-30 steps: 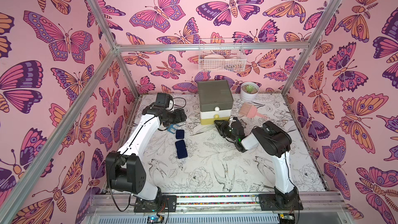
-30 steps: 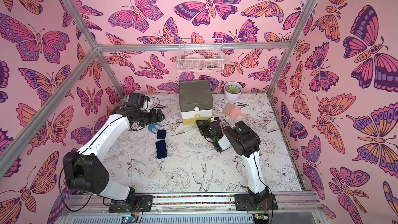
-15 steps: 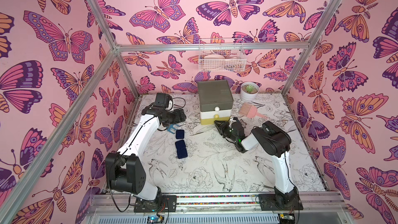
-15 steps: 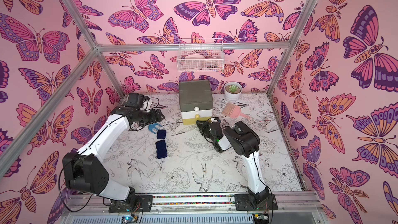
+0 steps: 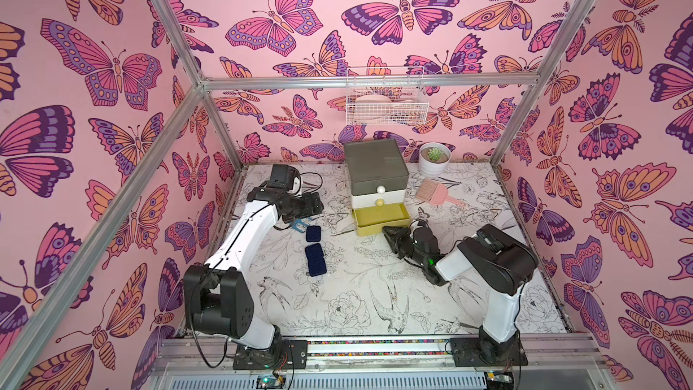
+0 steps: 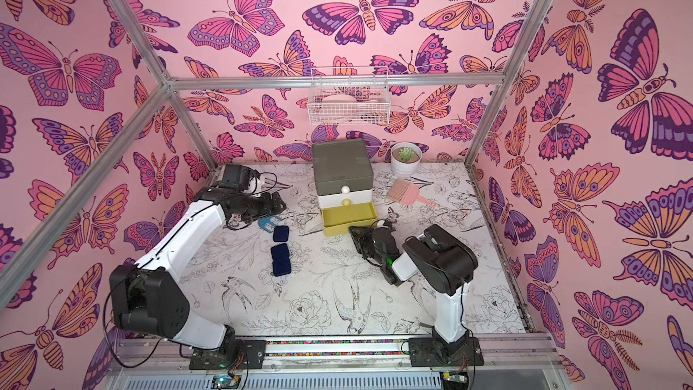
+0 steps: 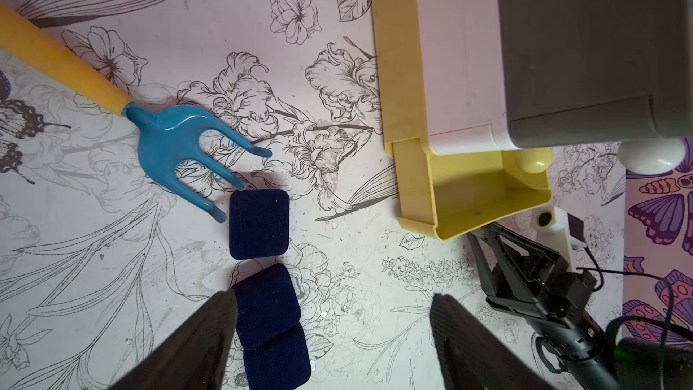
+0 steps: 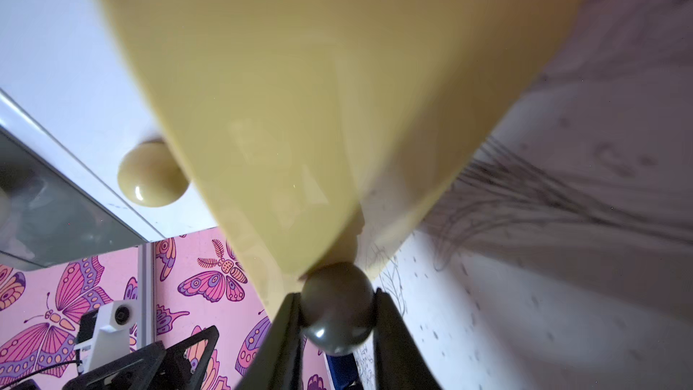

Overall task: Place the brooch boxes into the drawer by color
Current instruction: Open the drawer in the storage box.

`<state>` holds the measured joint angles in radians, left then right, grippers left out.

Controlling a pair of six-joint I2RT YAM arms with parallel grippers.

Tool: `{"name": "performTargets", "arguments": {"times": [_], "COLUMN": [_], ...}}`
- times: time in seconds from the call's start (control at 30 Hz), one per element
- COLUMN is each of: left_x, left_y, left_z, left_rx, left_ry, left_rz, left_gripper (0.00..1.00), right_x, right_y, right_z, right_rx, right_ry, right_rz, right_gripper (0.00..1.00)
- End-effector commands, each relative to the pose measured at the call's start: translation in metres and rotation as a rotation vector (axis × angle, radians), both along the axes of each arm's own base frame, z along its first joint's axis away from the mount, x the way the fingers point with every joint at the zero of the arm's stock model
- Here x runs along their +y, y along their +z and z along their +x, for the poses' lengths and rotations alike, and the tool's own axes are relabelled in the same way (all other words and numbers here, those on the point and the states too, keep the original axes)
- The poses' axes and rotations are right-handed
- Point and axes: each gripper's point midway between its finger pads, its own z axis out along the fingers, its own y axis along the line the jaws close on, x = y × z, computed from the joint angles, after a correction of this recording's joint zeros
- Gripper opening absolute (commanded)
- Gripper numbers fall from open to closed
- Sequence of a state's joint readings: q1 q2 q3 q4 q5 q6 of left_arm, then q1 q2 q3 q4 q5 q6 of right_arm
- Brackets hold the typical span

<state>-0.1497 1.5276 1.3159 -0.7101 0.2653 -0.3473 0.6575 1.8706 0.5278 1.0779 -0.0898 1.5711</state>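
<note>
Both top views: left gripper [image 5: 313, 205] spread wide, empty, held near navy-blue velvety rounded-square brooch boxes [image 5: 314, 260] lying on floral-print table [image 5: 356, 294]; none seen stowed. Yellow plastic bottom drawer [image 5: 375, 229] of three-tier chest [image 5: 375, 166] pulled open; upper tiers closed, contents hidden. Left wrist view alone: three boxes counted, two overlapped; drawer shown empty. Right wrist view alone: right gripper [image 8: 336, 294] clamped on drawer's ball knob [image 8: 333, 317].
</note>
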Motion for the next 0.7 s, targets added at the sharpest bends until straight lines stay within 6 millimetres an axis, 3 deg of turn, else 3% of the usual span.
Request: {"name": "performTargets", "arguments": {"times": [0.0,0.13,0.4,0.57,0.67], "left_x": [0.002,0.003,0.002,0.003,0.004], "left_y": [0.004,0.003,0.005,0.004,0.001], "left_z": [-0.006,-0.008,-0.009,-0.010,-0.010], "left_rx": [-0.017,-0.017,-0.021,-0.021,-0.015], "left_ry": [-0.013,-0.018,-0.025,-0.025,-0.024], "left_rz": [0.004,0.009,0.004,0.010,0.012], "left_gripper": [0.87,0.87,0.87,0.87,0.87], "right_x": [0.002,0.002,-0.008,-0.012,-0.014], "right_y": [0.016,0.016,-0.013,-0.019,-0.018], "right_z": [-0.010,-0.027,-0.053,-0.065,-0.068], "right_rx": [0.047,0.111,0.288,0.343,0.355], "right_ry": [-0.033,-0.021,-0.042,-0.043,-0.043], "right_rz": [0.047,-0.007,-0.032,-0.039,-0.060], "right_gripper": [0.24,0.26,0.26,0.26,0.34]}}
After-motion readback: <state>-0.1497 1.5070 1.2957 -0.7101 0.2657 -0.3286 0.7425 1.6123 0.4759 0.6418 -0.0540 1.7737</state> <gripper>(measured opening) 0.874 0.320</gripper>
